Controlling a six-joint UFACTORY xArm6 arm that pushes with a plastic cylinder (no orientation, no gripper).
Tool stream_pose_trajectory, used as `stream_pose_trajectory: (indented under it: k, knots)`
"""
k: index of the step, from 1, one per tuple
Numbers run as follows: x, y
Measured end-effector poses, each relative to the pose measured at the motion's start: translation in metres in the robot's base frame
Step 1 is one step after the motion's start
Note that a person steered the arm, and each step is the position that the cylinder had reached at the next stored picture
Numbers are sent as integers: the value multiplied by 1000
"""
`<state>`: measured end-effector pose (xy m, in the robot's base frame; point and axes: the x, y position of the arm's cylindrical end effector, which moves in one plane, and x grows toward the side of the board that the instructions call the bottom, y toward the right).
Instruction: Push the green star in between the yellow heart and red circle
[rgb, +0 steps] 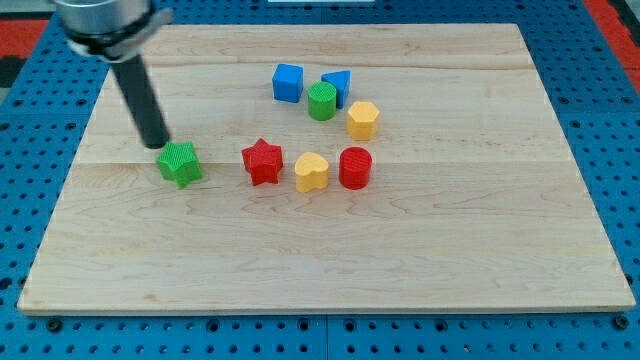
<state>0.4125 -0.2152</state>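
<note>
The green star lies on the wooden board at the view's left. My tip stands just up and left of the star, touching or nearly touching its edge. The yellow heart and the red circle sit side by side near the middle, almost touching. The red star lies between the green star and the yellow heart.
A blue cube, a green cylinder, a blue triangle-like block and a yellow hexagon cluster above the heart and circle. The wooden board rests on a blue pegboard.
</note>
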Motion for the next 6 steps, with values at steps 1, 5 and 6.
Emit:
stream_pose_trajectory:
  k: [1, 5, 6]
  knots:
    - [24, -17]
    - [34, 169]
    - [34, 224]
